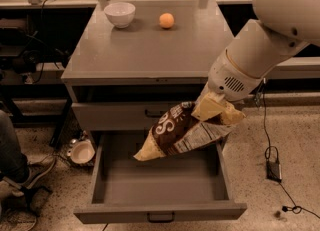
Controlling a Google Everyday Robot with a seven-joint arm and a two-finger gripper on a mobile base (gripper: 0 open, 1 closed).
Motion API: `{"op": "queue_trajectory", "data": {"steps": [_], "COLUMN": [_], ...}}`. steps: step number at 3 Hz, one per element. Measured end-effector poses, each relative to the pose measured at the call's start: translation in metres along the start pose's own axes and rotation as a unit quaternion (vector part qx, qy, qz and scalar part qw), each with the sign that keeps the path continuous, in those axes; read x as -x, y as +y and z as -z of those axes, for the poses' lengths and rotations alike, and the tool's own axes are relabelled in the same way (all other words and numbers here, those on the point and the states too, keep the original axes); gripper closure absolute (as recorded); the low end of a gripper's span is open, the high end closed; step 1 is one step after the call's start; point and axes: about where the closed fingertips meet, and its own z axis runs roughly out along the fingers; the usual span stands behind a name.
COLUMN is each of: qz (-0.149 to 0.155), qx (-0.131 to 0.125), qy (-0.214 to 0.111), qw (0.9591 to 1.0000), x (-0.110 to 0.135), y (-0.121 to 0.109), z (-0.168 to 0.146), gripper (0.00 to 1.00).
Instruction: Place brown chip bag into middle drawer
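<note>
The tool [218, 112] grips the upper right end of the brown chip bag [175, 134]. The bag hangs tilted down-left of the tool, above the open middle drawer [160, 182] beneath it.

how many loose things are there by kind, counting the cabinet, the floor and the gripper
bowls: 2, white bowl on the cabinet top, floor bowl down at the left
orange ball: 1
brown chip bag: 1, held by the gripper above the open middle drawer
total: 4
</note>
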Motion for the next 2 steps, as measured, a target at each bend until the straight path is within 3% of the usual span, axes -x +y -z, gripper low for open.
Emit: {"op": "queue_trajectory", "data": {"steps": [1,2], "qz": [-0.041,-0.087], "qx": [0.026,0.045], "qy": [-0.004,-0.022], "qw": [0.9988,0.9950], "x": [-0.016,-0.032], "y": [0.004,-0.003], "z": [-0.045,-0.112], "gripper": [1.00,1.00]}}
